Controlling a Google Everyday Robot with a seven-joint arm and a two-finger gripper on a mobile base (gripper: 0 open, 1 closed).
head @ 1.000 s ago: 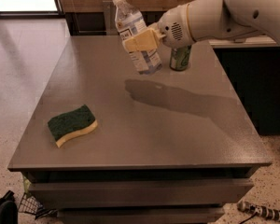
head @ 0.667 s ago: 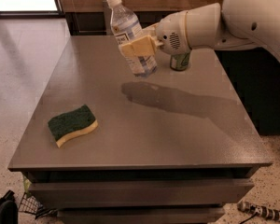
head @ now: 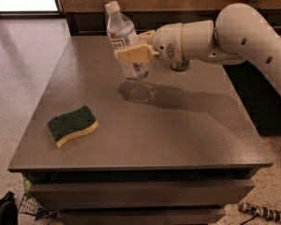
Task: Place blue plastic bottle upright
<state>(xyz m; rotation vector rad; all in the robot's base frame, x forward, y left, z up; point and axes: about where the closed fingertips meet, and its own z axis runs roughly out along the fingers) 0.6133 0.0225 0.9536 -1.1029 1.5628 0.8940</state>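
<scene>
1 claw (head: 132, 55) gripping blue plastic bottle (head: 119, 32) | tilted, above table's (head: 145, 139) far half

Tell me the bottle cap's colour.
The cap is white, camera view; the claw holds the blue plastic bottle over the table.

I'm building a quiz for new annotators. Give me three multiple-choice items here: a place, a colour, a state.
1. Where does the sponge lie? A) front left of the table B) its far right edge C) on the floor
2. What colour is the blue plastic bottle's cap? A) red B) black C) white
3. How is that bottle? A) lying flat B) standing free C) held by the gripper, off the table
Answers: 1 A, it sits near the front-left corner; 2 C, the cap is white; 3 C, the gripper is shut on it above its shadow.
</scene>
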